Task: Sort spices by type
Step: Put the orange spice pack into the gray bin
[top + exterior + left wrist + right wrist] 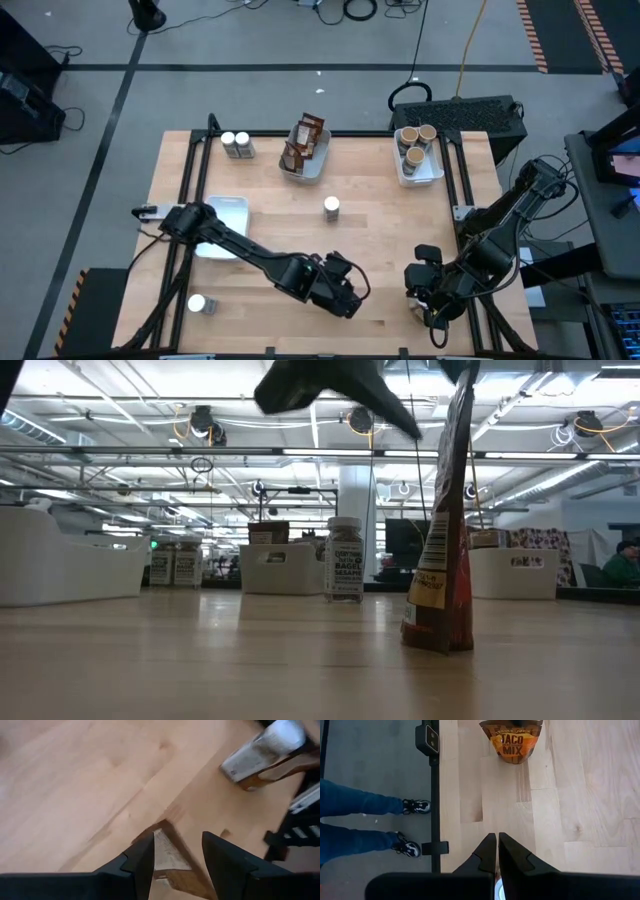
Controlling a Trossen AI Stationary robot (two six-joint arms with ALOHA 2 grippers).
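Note:
My left gripper (345, 290) is near the table's near edge, at the top of a brown-and-orange taco mix packet (440, 560) that stands almost upright on the wood. The right wrist view shows the packet (512, 742) ahead of my right gripper (497, 837), which is shut, raised by the near right corner (420, 290). A white-capped jar (262, 750) stands upright beside it; I cannot tell whether they touch. One jar (332, 207) stands mid-table, two jars (237, 145) stand far left, and another jar (198, 303) stands near left. My left gripper (177, 845) has the packet's top edge (167, 852) between its two fingers, coming from above and pointing down. The packet hangs nearly upright, slightly tilted, with its bottom edge (435, 647) on the table.
A white tray (222, 225) sits under my left arm. At the far edge, a tray (318, 170) holds more packets and another tray (437, 172) holds tan-topped tubs. A person's legs (365, 825) stand on the floor beside the table's near edge.

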